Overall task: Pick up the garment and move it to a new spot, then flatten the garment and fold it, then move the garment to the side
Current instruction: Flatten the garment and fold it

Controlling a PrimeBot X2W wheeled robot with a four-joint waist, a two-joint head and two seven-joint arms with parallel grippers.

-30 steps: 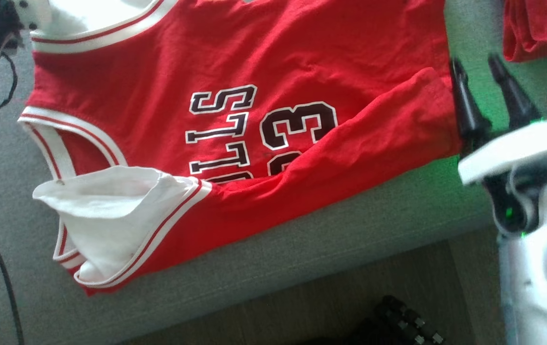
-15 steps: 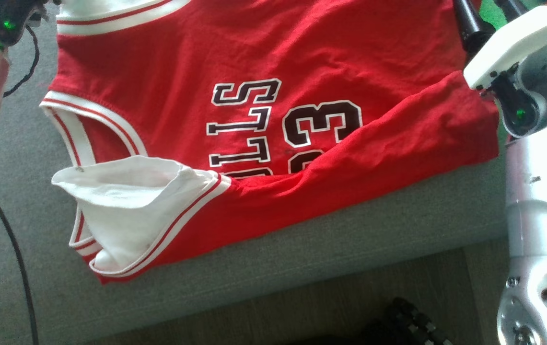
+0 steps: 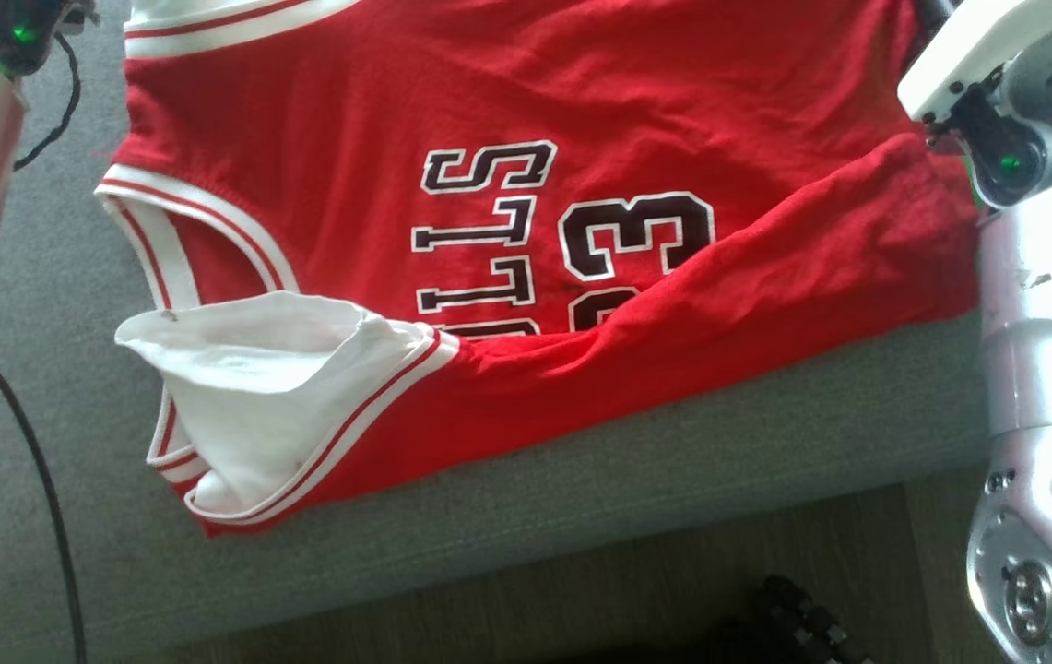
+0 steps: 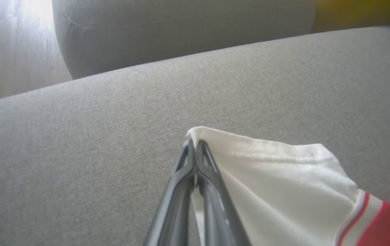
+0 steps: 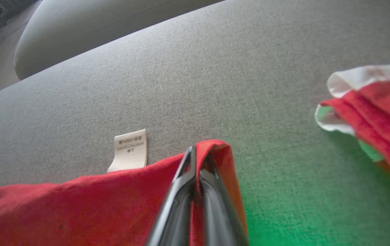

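Fingers (image 4: 181, 177) of the left gripper (image 4: 195, 145) are pressed together on a white corner of the red basketball jersey (image 3: 673, 111), and the right gripper (image 5: 195, 155) is likewise pinched on a red hem corner beside the care label (image 5: 130, 148). White-trimmed, with black lettering and a "23", the jersey lies on the grey sofa cushion (image 3: 673, 461), long axis across the head view, armholes to the robot's left and hem to its right. Its near side is folded over the lettering and lies near the cushion's front edge, above wooden floor (image 3: 581, 590). Bare cushion stretches beyond both grippers, and another red garment (image 5: 379, 102) lies to the right.
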